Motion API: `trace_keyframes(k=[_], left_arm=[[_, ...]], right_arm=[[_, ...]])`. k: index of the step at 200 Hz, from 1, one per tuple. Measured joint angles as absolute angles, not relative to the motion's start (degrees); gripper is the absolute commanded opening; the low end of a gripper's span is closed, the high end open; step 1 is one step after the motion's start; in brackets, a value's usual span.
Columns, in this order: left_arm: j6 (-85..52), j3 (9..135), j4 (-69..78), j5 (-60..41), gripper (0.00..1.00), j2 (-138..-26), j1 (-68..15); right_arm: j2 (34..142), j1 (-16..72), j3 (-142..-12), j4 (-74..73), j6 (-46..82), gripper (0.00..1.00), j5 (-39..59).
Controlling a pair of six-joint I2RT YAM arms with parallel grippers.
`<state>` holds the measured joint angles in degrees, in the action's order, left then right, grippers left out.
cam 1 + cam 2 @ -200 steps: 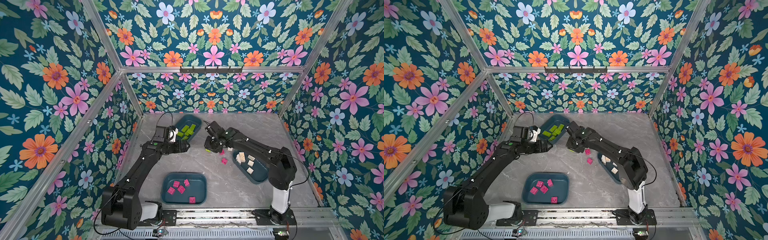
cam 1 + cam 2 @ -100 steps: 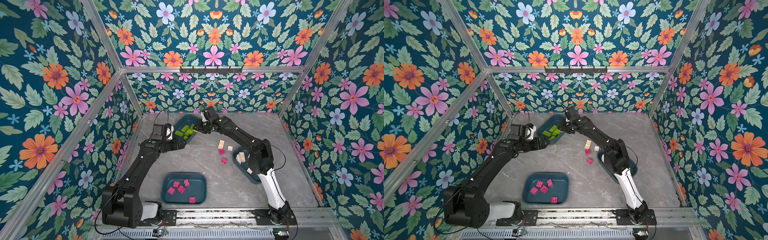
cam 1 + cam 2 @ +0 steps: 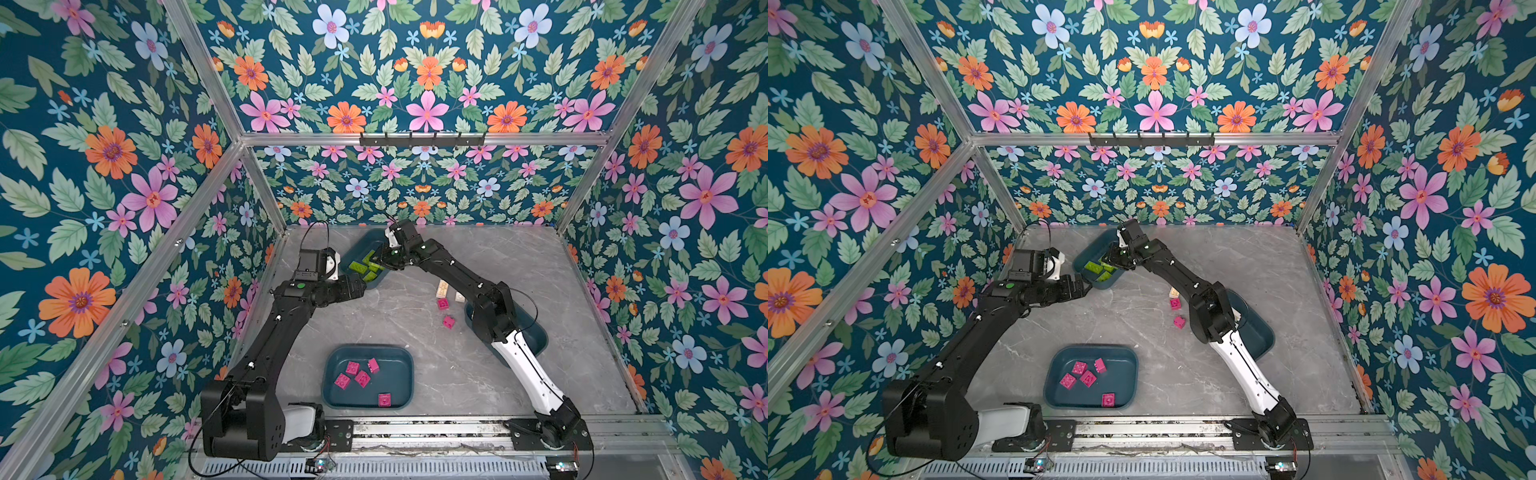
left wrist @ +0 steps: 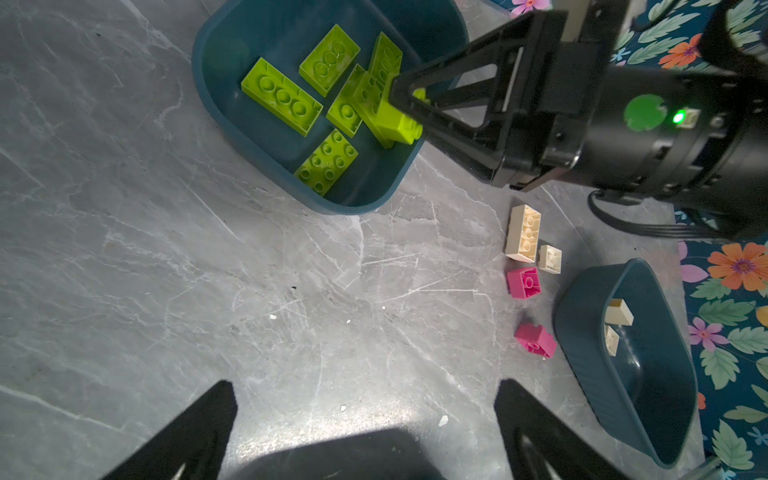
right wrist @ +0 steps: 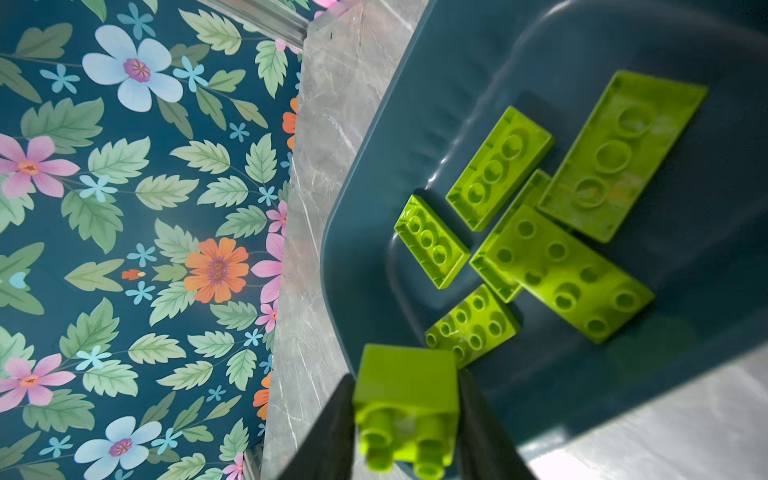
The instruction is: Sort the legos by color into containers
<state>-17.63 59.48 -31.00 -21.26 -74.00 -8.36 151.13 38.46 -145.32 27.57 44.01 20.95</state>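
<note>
Our right claw [image 5: 403, 380] apparently grips a square lime-green plastic brick [image 5: 407, 399] over the teal plastic bin's [image 3: 360, 249] three-o'clock edge.

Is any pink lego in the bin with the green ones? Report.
No, in the left wrist view that bin holds only lime green legos.

The right gripper [image 3: 381, 262] has travelled away from the loose pink bricks [image 3: 443, 304] in the middle of the table [image 3: 415, 332] and now hangs over the far bin [image 3: 365, 247], a green brick [image 5: 405, 390] between its fingers [image 5: 328, 436].
</note>
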Motion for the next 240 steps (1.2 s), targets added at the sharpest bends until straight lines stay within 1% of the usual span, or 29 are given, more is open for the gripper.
trace_keyframes(k=[21, 50, 97, 138, 153, 187, 213, 240], left_arm=[[-17.6, 59.5, -31.1, -21.5, 1.0, -74.1, -8.4], [-17.6, 59.5, -31.1, -22.3, 1.0, -74.6, -8.3], [-17.6, 58.7, -30.8, -24.1, 1.0, -74.5, -8.3], [-18.2, 56.9, -29.4, -26.7, 1.0, -74.5, -8.3], [-19.0, 56.9, -28.9, -27.3, 1.0, -74.5, -8.3], [-19.4, 57.3, -28.5, -28.0, 1.0, -74.6, -8.3], [-19.4, 57.5, -28.4, -28.3, 1.0, -74.7, -8.3], [-19.4, 57.6, -28.4, -28.4, 1.0, -74.8, -8.3]], right_arm=[[149.9, 38.6, -144.2, 28.3, 43.3, 0.57, 20.9], [144.3, 38.0, -140.4, 30.0, 41.2, 0.58, 20.0], [127.9, 36.9, -124.1, 35.1, 34.6, 0.64, 16.7], [117.7, 33.6, -111.3, 43.6, 32.6, 0.71, 8.5], [116.0, 33.1, -108.0, 46.0, 32.7, 0.73, 5.2], [115.3, 32.1, -102.9, 48.3, 35.6, 0.73, -0.4], [116.7, 31.0, -101.1, 48.6, 39.4, 0.74, -2.8], [119.6, 30.9, -101.1, 47.8, 42.5, 0.71, -2.9]])
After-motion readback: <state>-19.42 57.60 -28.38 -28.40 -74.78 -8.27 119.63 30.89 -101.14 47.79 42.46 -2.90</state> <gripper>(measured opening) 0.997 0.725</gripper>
